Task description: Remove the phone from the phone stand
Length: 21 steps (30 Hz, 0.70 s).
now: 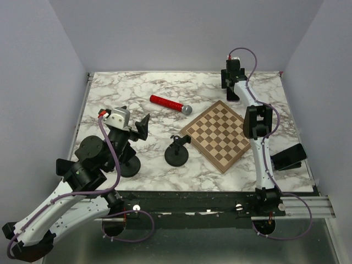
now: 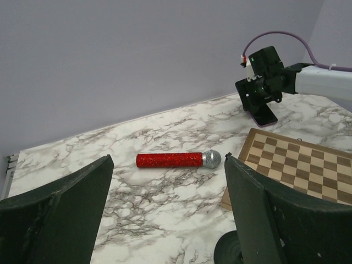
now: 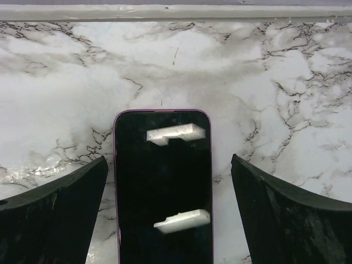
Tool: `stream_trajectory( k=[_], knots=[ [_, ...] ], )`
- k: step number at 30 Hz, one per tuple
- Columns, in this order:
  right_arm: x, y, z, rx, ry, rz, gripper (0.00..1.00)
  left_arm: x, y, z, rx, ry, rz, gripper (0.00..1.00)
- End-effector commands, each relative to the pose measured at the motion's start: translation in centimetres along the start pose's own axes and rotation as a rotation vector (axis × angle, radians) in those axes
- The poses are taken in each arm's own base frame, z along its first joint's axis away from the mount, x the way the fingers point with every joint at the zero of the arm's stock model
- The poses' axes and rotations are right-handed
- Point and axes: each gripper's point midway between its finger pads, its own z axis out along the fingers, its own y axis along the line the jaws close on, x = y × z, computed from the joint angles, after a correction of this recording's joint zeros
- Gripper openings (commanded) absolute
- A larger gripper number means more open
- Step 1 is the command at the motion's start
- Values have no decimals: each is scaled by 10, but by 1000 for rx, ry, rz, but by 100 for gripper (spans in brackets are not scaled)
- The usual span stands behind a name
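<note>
The phone (image 3: 163,192), black with a thin purple rim, lies flat and face up on the marble table at the far back right. My right gripper (image 3: 169,159) hangs over it, open, with a finger on each side and neither touching it. In the left wrist view the right gripper (image 2: 259,93) stands over the phone (image 2: 266,116) near the back wall. The phone stand (image 1: 177,153), black with a round base, stands bare in the middle of the table. My left gripper (image 1: 141,126) is open and holds nothing, left of the stand.
A red microphone (image 1: 170,103) with a silver head lies at the back centre. A wooden chessboard (image 1: 221,135) sits right of the stand. A black slanted slab (image 1: 289,156) rests by the right edge. Walls close in the table (image 1: 132,91).
</note>
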Motion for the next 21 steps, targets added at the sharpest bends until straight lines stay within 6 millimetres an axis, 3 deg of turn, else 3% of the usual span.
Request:
stream_trajectory(
  k=[1,7,13,17,21],
  knots=[
    [5,5,2,-43,23,-23,100,5,0,3,-13,4,4,93],
    [-40,-4,-34,-47,-38,36,100,10,2,5,-31,7,18,93],
    [-74,-17,-106,-54,-74,189,100,12,4,7,-45,13,30,93],
    [-70,-17,-153,-126,-70,307,100,11,7,5,-62,0,30,93],
    [-62,9,-200,-311,-81,354,100,9,13,3,-84,-18,29,94]
  ],
)
